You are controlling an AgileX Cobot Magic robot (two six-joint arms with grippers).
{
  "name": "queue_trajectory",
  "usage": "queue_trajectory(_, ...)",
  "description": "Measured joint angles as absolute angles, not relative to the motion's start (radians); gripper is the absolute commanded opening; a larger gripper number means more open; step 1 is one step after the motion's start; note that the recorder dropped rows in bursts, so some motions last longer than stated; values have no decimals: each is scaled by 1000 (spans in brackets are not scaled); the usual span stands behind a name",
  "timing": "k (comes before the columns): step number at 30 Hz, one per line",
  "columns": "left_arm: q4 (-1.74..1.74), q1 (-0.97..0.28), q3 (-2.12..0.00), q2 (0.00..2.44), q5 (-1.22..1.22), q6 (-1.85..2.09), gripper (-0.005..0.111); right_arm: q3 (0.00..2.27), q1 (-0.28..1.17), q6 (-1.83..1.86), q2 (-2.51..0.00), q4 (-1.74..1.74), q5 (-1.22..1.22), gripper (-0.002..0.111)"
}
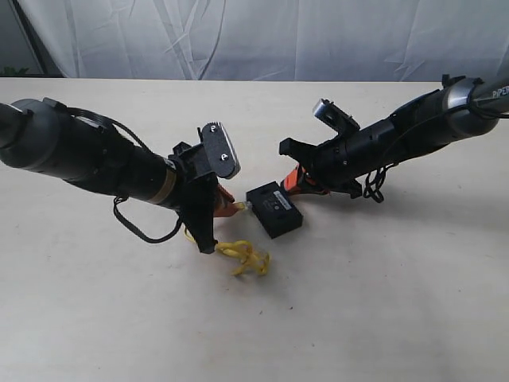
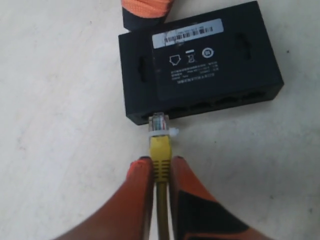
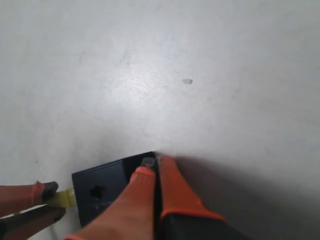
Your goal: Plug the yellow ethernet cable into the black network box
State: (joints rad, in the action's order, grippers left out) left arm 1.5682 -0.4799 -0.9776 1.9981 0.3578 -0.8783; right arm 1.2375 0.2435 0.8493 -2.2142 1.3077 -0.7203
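The black network box [image 1: 274, 209] lies flat on the table, white label strip up [image 2: 187, 32]. My left gripper [image 2: 160, 162] is shut on the yellow boot of the yellow ethernet cable [image 2: 160, 150]. The clear plug [image 2: 159, 122] has its tip at the end port in the box's side; how deep it sits is unclear. The rest of the cable lies in a loose loop [image 1: 246, 256] on the table below the left gripper [image 1: 231, 208]. My right gripper [image 3: 155, 167] is shut, its orange fingers [image 3: 172, 187] pressed against the box's [image 3: 102, 187] far corner, opposite the plug.
The beige table [image 1: 382, 302] carries only the box and cable. A white curtain [image 1: 262, 36] hangs behind the table's far edge. Both black arms slant in from the sides, the right one [image 1: 398, 131] with a dangling black wire.
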Motion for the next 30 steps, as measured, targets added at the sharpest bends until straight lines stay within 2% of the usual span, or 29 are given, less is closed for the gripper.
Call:
queue_trajectory(19, 1577, -480, -912, 1979, 430, -892, 0, 1238, 244, 849, -2214, 1308, -720, -1)
queue_trajectory(30, 1449, -480, -912, 1979, 424, -798, 0, 1238, 244, 845, -2214, 1308, -724, -1)
